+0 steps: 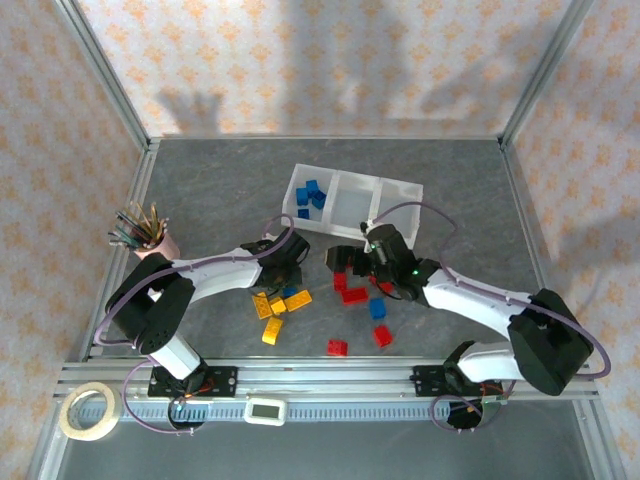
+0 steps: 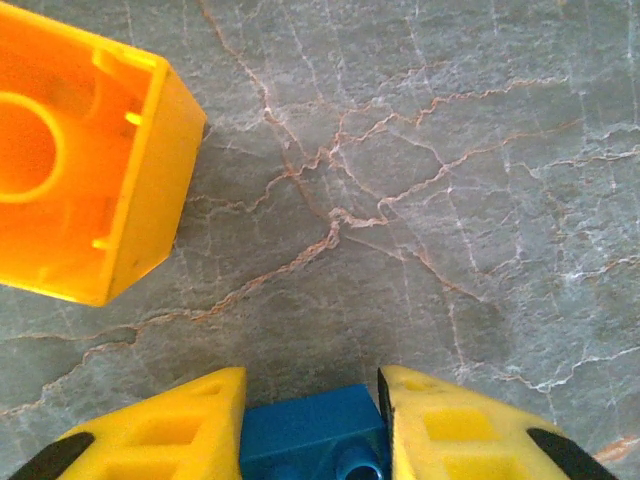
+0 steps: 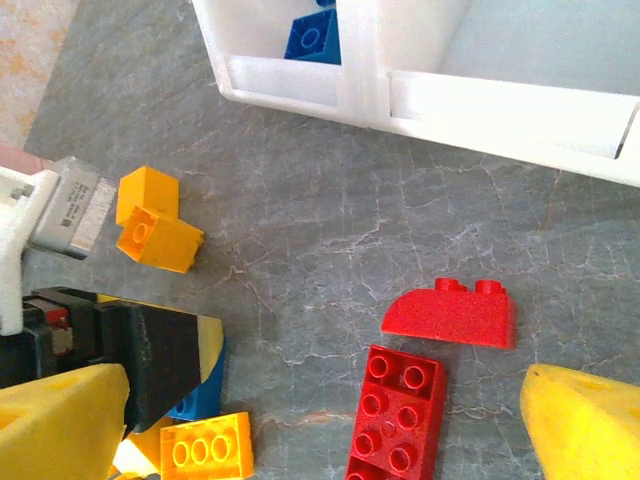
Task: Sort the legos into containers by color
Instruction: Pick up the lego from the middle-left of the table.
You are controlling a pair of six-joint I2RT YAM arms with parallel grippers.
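From where I'm standing, the left gripper [image 2: 310, 395] is clenching a blue brick [image 2: 315, 440] between its yellow fingers, low over the grey worktop [image 2: 450, 200]. I can't tell whether the brick is clear of the surface. An upturned orange brick [image 2: 80, 160] is lying just ahead of it and to its left, apart from the fingers.

What the coming move is turning on, I'd say, is where that blue brick is sitting relative to the white tray [image 3: 370, 85]. The tray is lying farther from the arm bases, and its left compartment [image 1: 325, 218], already holding blue bricks [image 1: 313, 196], is just beyond the left gripper and slightly to its right. The left arm is the nearer one to that compartment, so a short reach forward looks like enough. Only one end of the held brick is showing, so I'm not judging its long axis.

The right gripper [image 3: 320, 385] is hanging wide open with nothing in it, close beside the left one. A red oblong brick [image 3: 395, 415] is lying under its gap, its long axis running across the line between the fingers, so they would be closing on its long sides. A red curved brick [image 3: 450, 315] is sitting just beyond it, toward the tray.
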